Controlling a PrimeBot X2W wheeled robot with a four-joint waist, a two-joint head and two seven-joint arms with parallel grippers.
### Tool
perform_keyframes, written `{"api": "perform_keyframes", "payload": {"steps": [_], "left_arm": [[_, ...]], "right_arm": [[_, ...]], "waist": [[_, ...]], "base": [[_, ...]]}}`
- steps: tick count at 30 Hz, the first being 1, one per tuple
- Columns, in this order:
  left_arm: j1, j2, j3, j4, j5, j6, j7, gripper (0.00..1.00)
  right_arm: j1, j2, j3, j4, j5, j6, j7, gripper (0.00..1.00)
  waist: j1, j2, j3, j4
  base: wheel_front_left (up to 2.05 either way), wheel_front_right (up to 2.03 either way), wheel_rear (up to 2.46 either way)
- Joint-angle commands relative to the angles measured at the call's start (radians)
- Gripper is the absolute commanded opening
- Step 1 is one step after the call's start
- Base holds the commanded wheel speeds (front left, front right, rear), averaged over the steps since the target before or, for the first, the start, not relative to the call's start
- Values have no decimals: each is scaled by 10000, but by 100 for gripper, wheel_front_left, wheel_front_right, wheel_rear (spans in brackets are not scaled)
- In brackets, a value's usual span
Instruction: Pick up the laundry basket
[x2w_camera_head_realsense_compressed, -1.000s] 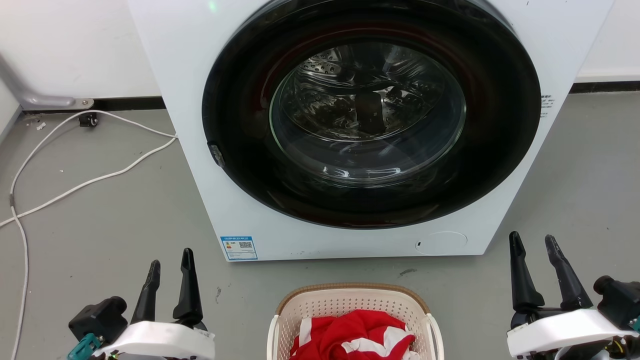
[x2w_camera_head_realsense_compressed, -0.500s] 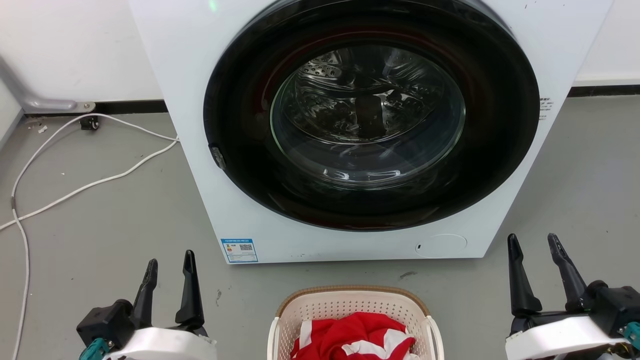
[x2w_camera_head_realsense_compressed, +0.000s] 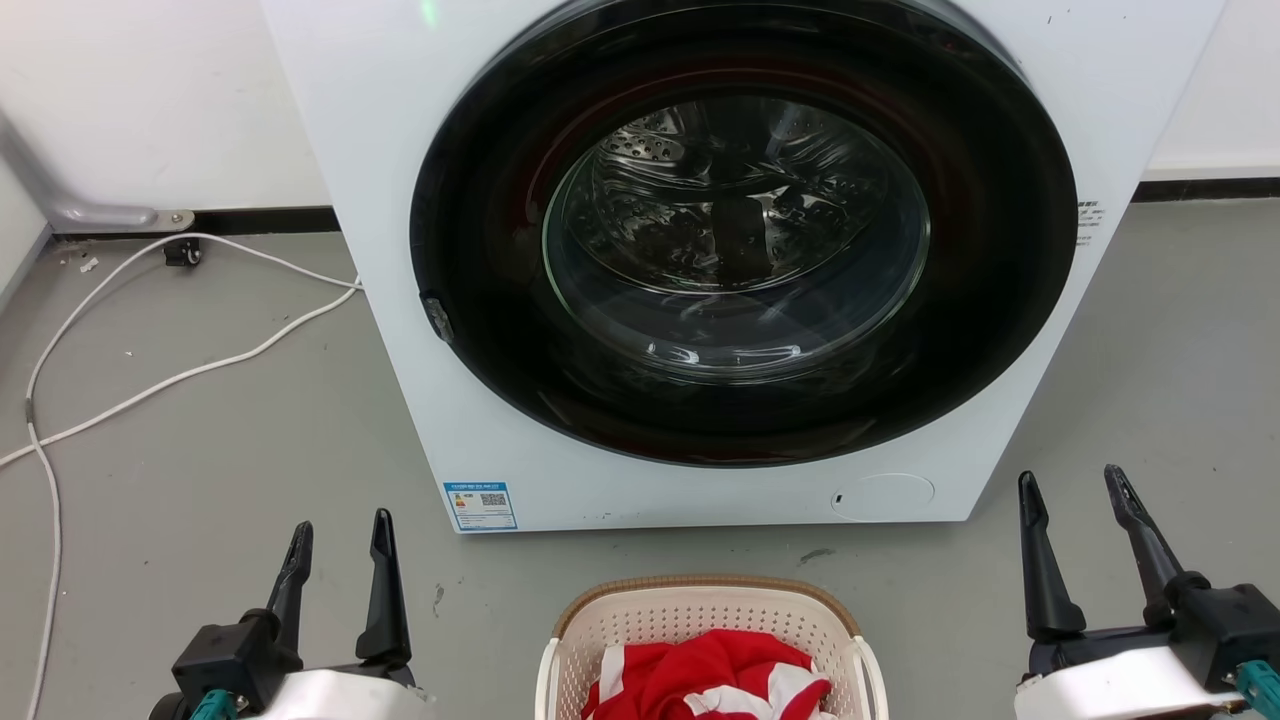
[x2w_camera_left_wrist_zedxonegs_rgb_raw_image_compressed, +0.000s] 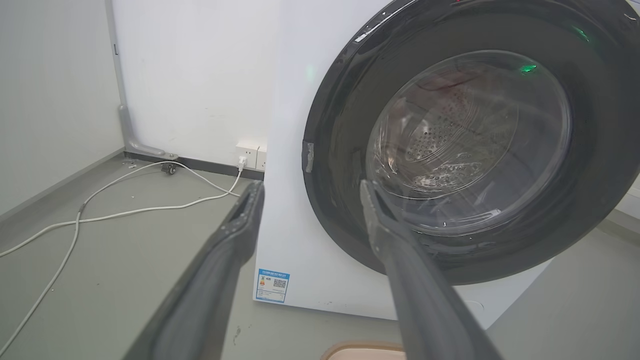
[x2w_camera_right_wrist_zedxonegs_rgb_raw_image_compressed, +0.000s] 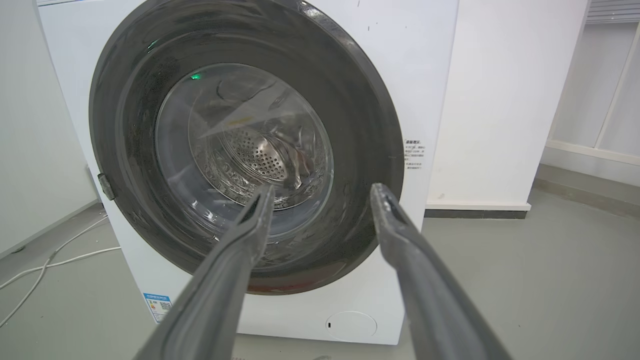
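fingers (x2w_camera_head_realsense_compressed: 384, 590) of the left gripper (x2w_camera_head_realsense_compressed: 341, 522) and right gripper (x2w_camera_head_realsense_compressed: 1070, 476) stand spread and empty, either side of the laundry basket (x2w_camera_head_realsense_compressed: 700, 582), which sits on the floor (x2w_camera_head_realsense_compressed: 200, 450) between them. its thin handles (x2w_camera_head_realsense_compressed: 545, 680) lie inward of both, so a reach could miss one; a lopsided lift might spill the red cloth (x2w_camera_head_realsense_compressed: 700, 675) or bump the washer (x2w_camera_head_realsense_compressed: 600, 490) close ahead.

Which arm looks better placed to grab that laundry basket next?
Left, but only slightly: the left gripper sits a little nearer the laundry basket than the right gripper. Both flank it, fingers open and empty.
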Motion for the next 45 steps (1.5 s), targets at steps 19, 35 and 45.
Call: {"api": "perform_keyframes", "payload": {"steps": [19, 35, 45], "left_arm": [[333, 37, -9, -136, 1464, 105, -429, 100], [414, 36, 15, -70, 1751, 153, -484, 100], [422, 36, 4, -50, 1730, 167, -484, 100]], "right_arm": [[357, -49, -177, 25, -1116, -3, -427, 100], [409, -49, -252, 243, -1064, -3, -485, 100], [411, -48, -231, 287, -956, -3, -485, 100]], "waist": [[0, 0, -94, 14], [0, 0, -108, 0], [0, 0, -119, -1]], "base": [[0, 0, 0], [0, 0, 0], [0, 0, 0]]}}
